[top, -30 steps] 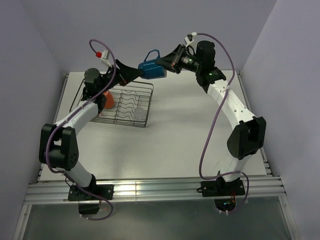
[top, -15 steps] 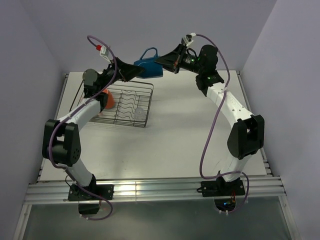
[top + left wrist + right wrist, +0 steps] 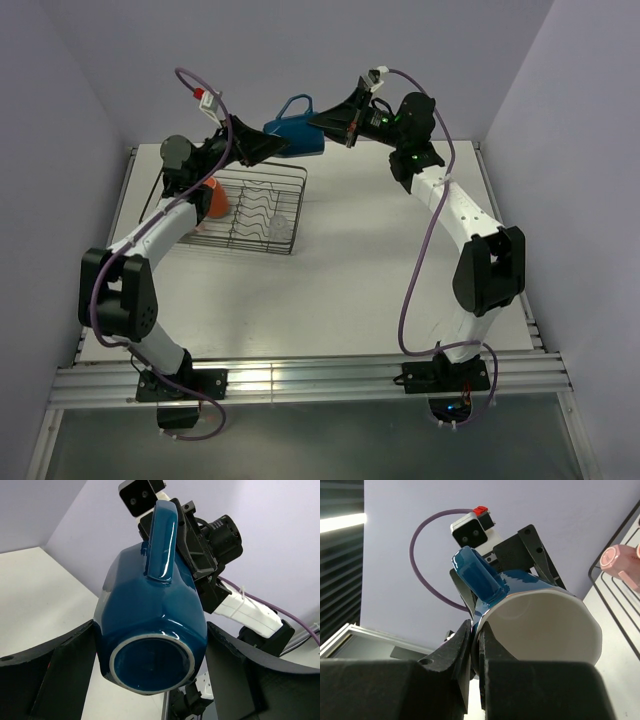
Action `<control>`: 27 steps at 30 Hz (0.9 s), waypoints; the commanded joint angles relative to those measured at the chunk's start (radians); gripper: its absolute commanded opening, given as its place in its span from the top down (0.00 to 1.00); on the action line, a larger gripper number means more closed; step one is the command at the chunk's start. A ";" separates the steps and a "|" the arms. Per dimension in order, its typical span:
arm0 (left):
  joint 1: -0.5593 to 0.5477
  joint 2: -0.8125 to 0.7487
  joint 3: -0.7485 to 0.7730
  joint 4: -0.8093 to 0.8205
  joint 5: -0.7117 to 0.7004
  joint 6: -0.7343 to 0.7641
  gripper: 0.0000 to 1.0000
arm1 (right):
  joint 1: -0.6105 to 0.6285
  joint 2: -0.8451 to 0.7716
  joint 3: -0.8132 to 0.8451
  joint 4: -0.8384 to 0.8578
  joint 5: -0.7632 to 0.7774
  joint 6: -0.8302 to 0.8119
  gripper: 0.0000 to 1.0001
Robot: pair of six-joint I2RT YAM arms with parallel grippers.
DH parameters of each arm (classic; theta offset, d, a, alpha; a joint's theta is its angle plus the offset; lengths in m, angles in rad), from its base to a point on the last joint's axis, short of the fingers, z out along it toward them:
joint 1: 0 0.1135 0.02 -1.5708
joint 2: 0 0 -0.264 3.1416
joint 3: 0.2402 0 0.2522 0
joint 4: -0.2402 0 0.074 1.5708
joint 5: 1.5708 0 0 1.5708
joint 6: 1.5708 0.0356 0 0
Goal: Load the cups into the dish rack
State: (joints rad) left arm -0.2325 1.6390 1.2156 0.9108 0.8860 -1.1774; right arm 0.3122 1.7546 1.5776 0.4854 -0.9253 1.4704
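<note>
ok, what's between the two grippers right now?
The blue mug, in mid-air: the right gripper pinches its rim and the left gripper straddles its body. Clearest in the left wrist view; the top view shows it too.

Both arms reach up and inward over the far side of the desk, and their grippers meet in the air. The left arm [image 3: 160,228] rises from its base, bends at the elbow and stretches to the far left, its wrist tipped up and to the right. The right arm [image 3: 462,212] climbs along the right side and folds leftward at the top. The right gripper [image 3: 476,641] is clamped tight on the rim of a blue mug [image 3: 296,138], beside the handle. The left gripper [image 3: 150,635] has its fingers [image 3: 65,680] spread wide around the mug's base end, close against both sides; whether they press is unclear.
</note>
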 commanded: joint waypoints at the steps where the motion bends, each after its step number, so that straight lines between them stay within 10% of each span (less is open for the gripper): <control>1: -0.022 -0.093 0.027 -0.093 0.019 0.113 0.25 | 0.007 -0.020 0.028 0.101 0.019 0.013 1.00; 7: -0.042 -0.133 0.107 -0.318 0.008 0.251 0.70 | 0.019 -0.018 0.035 0.050 0.022 -0.031 1.00; 9: -0.045 -0.145 0.125 -0.395 0.007 0.286 0.98 | 0.024 -0.020 0.035 0.044 0.022 -0.044 1.00; 16: -0.045 -0.191 0.134 -0.493 -0.002 0.324 1.00 | 0.030 -0.032 0.038 -0.057 0.057 -0.130 0.96; 27: -0.044 -0.245 0.211 -0.691 -0.119 0.417 1.00 | 0.030 -0.055 0.025 -0.157 0.117 -0.223 0.64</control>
State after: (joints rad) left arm -0.2600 1.4796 1.3502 0.1799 0.7902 -0.8021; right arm 0.3298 1.7439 1.5784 0.3519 -0.8639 1.3121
